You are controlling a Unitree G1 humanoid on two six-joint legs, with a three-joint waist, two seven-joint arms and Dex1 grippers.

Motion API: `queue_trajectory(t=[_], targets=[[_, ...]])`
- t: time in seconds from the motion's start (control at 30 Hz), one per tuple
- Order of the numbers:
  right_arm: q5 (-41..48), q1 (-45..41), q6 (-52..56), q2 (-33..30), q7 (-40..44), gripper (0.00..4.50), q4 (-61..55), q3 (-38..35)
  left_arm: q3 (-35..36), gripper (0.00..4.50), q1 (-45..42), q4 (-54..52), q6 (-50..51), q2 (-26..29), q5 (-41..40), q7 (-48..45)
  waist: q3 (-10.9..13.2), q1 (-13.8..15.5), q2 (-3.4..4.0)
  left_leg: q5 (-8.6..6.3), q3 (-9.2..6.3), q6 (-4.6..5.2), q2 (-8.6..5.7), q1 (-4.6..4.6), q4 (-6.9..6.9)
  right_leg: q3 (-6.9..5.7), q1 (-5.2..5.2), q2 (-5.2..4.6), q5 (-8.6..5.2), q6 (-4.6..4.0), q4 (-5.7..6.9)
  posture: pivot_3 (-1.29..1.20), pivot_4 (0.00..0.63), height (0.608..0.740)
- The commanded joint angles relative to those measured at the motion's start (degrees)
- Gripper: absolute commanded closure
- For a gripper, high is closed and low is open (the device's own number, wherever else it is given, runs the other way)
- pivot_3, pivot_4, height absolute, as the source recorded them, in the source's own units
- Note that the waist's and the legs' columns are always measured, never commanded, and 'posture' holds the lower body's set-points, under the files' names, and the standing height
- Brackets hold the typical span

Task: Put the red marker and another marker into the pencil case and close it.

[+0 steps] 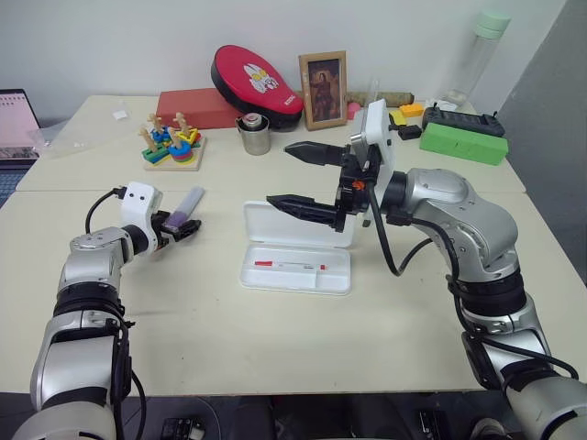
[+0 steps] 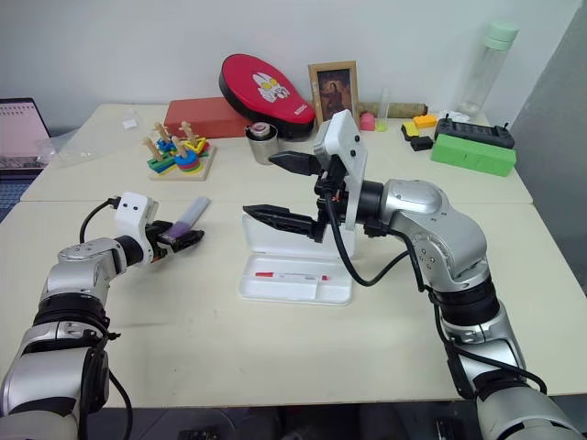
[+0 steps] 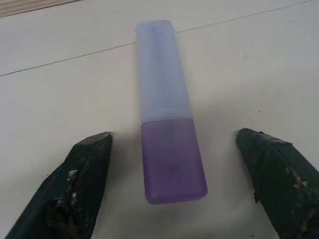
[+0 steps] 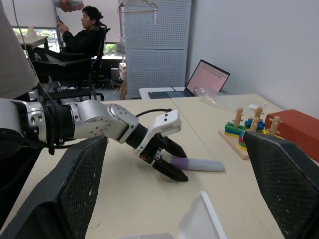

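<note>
The white pencil case (image 1: 339, 280) lies open in the middle of the table, its lid (image 1: 266, 223) standing up at the back. The red marker (image 1: 289, 266) lies inside it. The lavender marker (image 1: 190, 203) rests flat on the table to the left. My left gripper (image 1: 183, 227) is open and low at that marker's darker purple end (image 3: 172, 169), one finger (image 3: 82, 174) on each side, not touching it. My right gripper (image 1: 278, 174) hangs open above the case, pointing left, with nothing between its fingers.
At the back stand a red box (image 1: 197, 107), a red oval pad (image 1: 257, 82), a picture frame (image 1: 323, 89), a metal cup (image 1: 255, 135), a stacking toy (image 1: 171, 144), a green box (image 1: 463, 142) and a bottle (image 1: 477, 55). A person (image 4: 84, 30) sits far off.
</note>
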Motion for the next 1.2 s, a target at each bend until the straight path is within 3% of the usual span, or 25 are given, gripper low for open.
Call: queue_trajectory(t=[0.03, 0.23, 0.47, 0.5, 0.7, 0.83, 1.0, 1.2], targets=[[0.9, 0.2, 0.1, -0.1, -0.4, 0.00, -2.8, -1.4, -0.3, 1.28, -1.1, 0.9, -0.7, -0.2, 0.5, -0.3, 0.0, 0.0, 0.00, 0.00, 0.00, 0.00, 0.00, 0.00, 0.00, -0.01, 0.00, 0.00, 0.00, 0.00, 0.00, 0.00, 0.150, 0.740], [0.8, 0.2, 0.1, -0.2, -0.4, 0.00, -2.7, -1.6, -0.5, 2.38, -0.8, 1.1, -1.4, -0.5, 0.8, -0.2, 0.0, 0.0, 0.00, 0.00, 0.00, 0.00, 0.00, 0.01, 0.00, 0.00, 0.00, 0.00, 0.00, 0.00, 0.01, 0.00, 0.150, 0.740], [2.1, 1.1, 0.8, -1.1, 0.3, 0.00, -3.1, -2.9, 1.8, 3.22, -0.3, -2.9, -3.9, -1.1, -1.9, -0.2, 0.0, 0.0, 0.00, 0.00, 0.00, 0.00, 0.00, 0.01, 0.00, 0.00, 0.00, 0.00, 0.00, 0.00, 0.03, 0.00, 0.150, 0.740], [2.6, 1.4, 1.1, -1.5, 0.6, 0.00, -3.3, -3.2, 2.2, 3.25, -0.1, -4.6, -4.6, -1.2, -2.6, -0.9, 0.0, 0.0, 0.00, 0.00, 0.00, 0.00, 0.00, 0.01, 0.00, -0.01, 0.00, 0.00, 0.00, 0.00, 0.03, 0.00, 0.150, 0.740], [11.5, 4.0, 5.7, -9.9, 6.3, 0.00, -5.9, -11.6, 3.2, 3.26, -2.3, -37.3, 1.4, -1.7, -15.2, -9.1, 0.1, 1.3, -0.20, 0.04, -0.13, -0.07, 0.00, -0.22, 0.02, -0.14, -0.06, -0.01, 0.00, -0.01, -0.09, 0.00, 0.150, 0.740], [12.2, 6.4, 6.5, -15.4, 9.1, 0.00, -6.5, -13.4, -4.1, 3.26, -0.9, -51.3, 5.7, 0.5, -17.9, -18.5, 0.1, 1.2, -0.12, 0.03, -0.07, -0.06, 0.00, -0.13, 0.00, -0.08, 0.03, -0.02, 0.00, 0.00, -0.19, 0.00, 0.150, 0.740], [11.6, 10.1, 6.4, -20.3, 10.2, 0.00, -7.9, -13.7, -14.5, 3.26, 6.1, -57.6, 2.6, 7.0, -13.5, -30.5, 0.1, -0.4, 0.08, 0.03, 0.10, -0.05, 0.01, 0.13, -0.04, 0.14, 0.10, 0.02, -0.02, -0.01, -0.07, 0.00, 0.150, 0.740], [11.7, 13.7, 6.7, -22.1, 7.9, 0.00, -11.1, -13.8, -21.0, 3.26, 7.8, -51.0, -6.1, 11.2, -5.5, -37.5, 0.1, -0.8, 0.08, 0.03, 0.09, -0.04, 0.04, 0.11, -0.03, 0.16, 0.05, 0.07, -0.23, 0.10, -0.08, 0.00, 0.150, 0.740]])
